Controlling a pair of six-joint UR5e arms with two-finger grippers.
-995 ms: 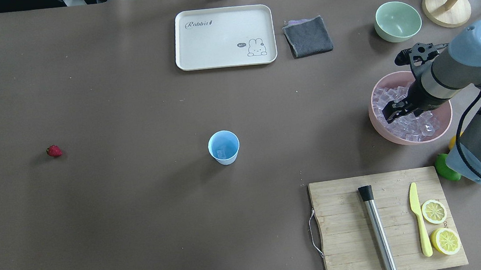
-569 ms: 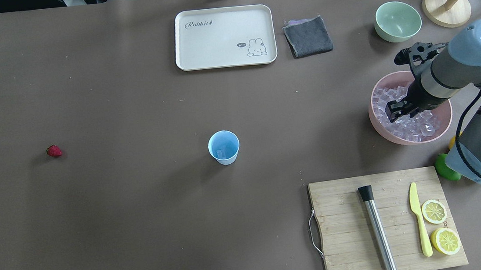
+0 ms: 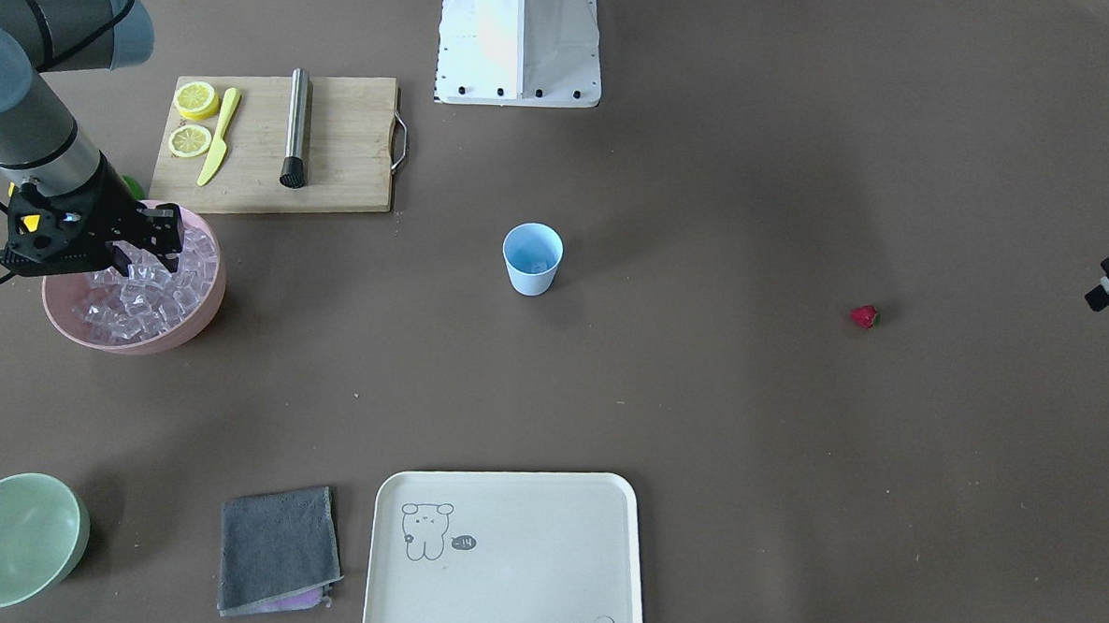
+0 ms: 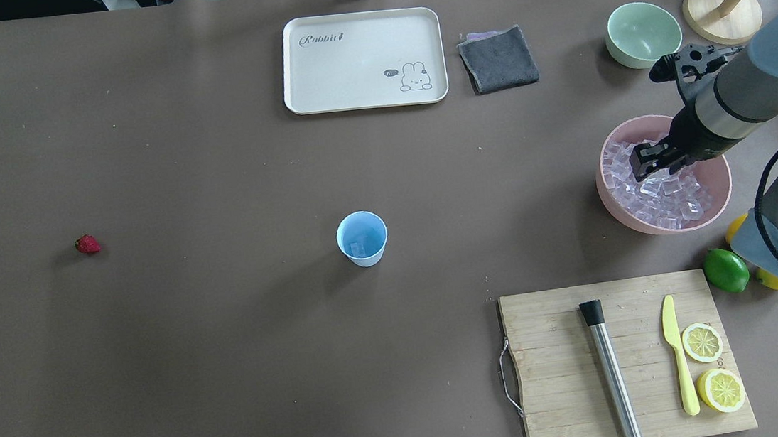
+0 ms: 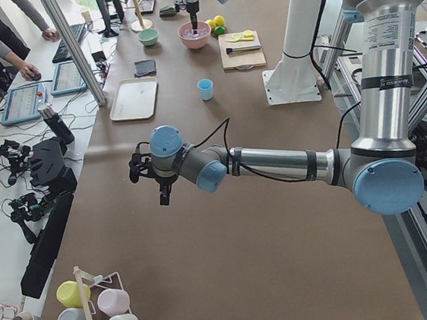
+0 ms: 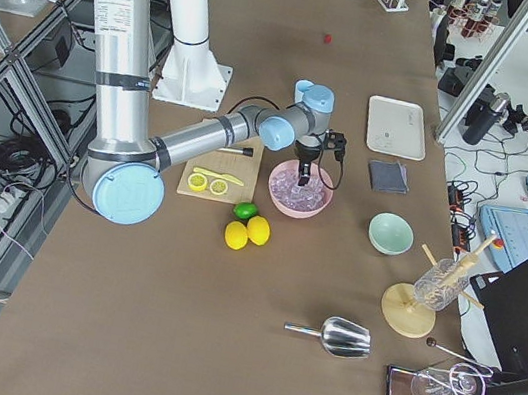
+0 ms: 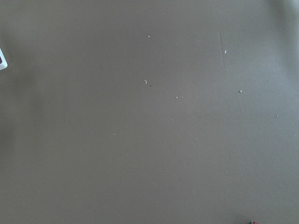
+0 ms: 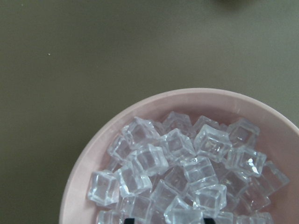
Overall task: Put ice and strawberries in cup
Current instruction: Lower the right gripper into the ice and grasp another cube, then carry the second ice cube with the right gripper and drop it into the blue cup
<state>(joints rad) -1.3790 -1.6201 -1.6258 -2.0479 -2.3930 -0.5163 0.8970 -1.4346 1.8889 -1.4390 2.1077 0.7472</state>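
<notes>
Hovering low over the ice [image 8: 177, 158] in the pink bowl [image 4: 617, 214], the right gripper [image 4: 647, 166] may be pinching a cube, I cannot tell, and the cup [image 4: 362, 238] stands well away toward the robot's left.

Below me sits a pink bowl [image 8: 201, 99], its rim curving across the lower half of the view. It is heaped with clear ice [image 8: 187, 163], the cubes tumbled against one another. Bare brown worktop [image 8: 70, 56] fills everything above and left of it. Two dark tips of my tool [image 8: 170, 220] just peek in at the bottom edge with cubes between them; whether they grip one I cannot tell.
</notes>
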